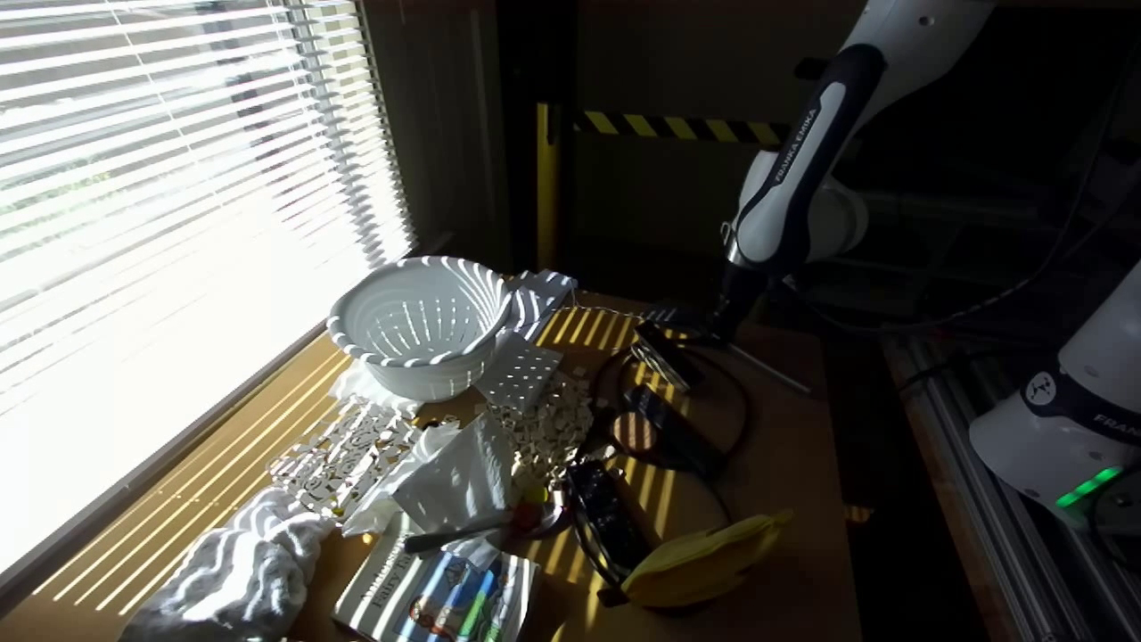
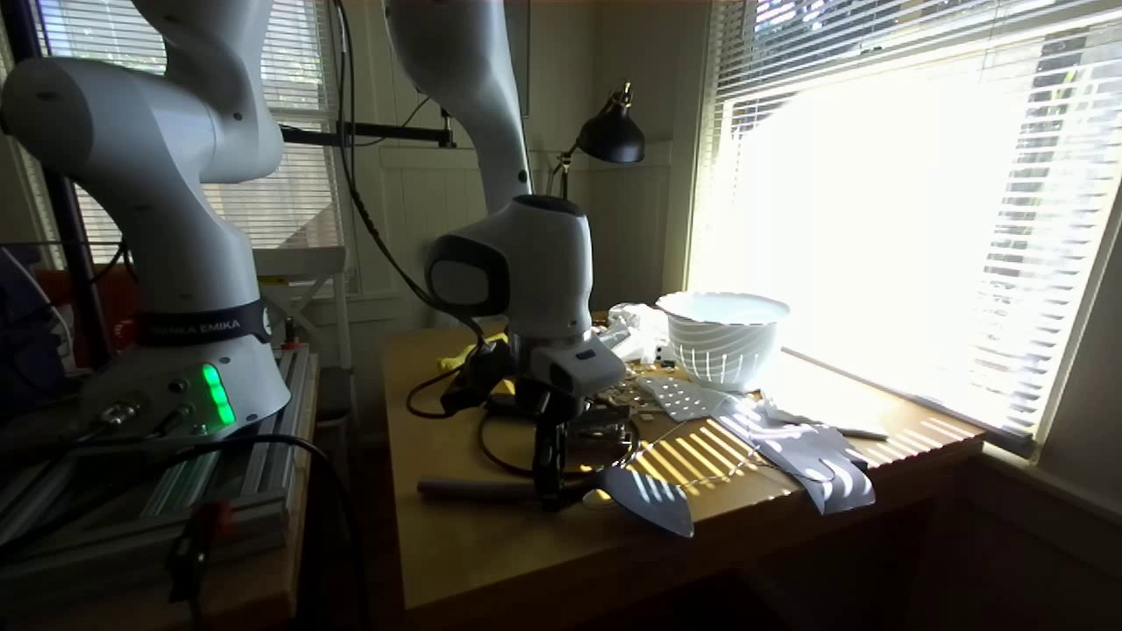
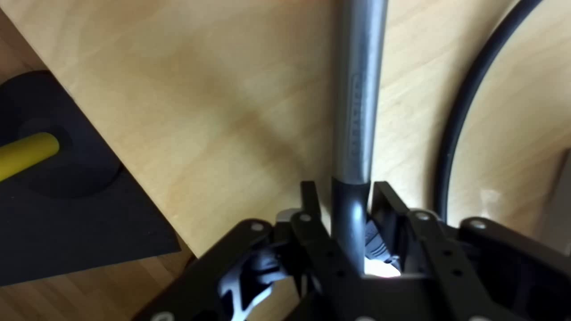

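Spatula (image 2: 646, 501) lies on the table (image 2: 473, 556), its dark blade plain in an exterior view; the wrist view instead shows lettering on its grey handle. The gripper (image 3: 345, 196) has its fingers parted wider than the handle's black part, which runs between them with a sliver of wood showing on one side, seemingly unclamped. A black cable (image 3: 451, 138) curves beside it. By the window blinds (image 1: 334, 98), a white colander (image 1: 432, 382) stands mouth up, its inside showing slots and bands of sunlight.

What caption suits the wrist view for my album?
Open pincer straddling a spatula handle over a wooden tabletop, a black cable curving alongside.
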Robot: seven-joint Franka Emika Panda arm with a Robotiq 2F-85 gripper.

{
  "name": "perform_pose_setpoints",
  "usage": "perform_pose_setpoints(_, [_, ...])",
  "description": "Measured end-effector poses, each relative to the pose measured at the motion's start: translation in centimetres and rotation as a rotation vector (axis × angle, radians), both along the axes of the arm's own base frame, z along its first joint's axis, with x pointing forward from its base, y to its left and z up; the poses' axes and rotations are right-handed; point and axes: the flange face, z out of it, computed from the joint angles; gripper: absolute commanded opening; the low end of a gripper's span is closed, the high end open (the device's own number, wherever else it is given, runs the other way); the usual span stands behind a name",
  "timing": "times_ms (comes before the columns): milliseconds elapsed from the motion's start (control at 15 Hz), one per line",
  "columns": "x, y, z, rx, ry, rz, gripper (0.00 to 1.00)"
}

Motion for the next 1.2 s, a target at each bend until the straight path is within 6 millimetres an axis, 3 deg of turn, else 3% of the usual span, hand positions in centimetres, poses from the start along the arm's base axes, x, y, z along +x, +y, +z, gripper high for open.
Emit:
perform_pose_setpoints(67, [0.0,0.2,-0.2,-0.005,-0.003,0.007,0.02])
perform_pose_setpoints(267, [0.0,0.2,-0.4,-0.036,-0.017,0.002,0.05])
perform_pose_setpoints(600, [-2.4,-2.1,1.0,-0.213,0.026,0.038,0.05])
perform_pose_setpoints(1000, [-2.4,1.8,3.8,-0.293,-0.034,0.311,0.05])
perform_pose_setpoints(1200, [-1.6,3.2,5.0,-0.324,-0.056,0.320,0.05])
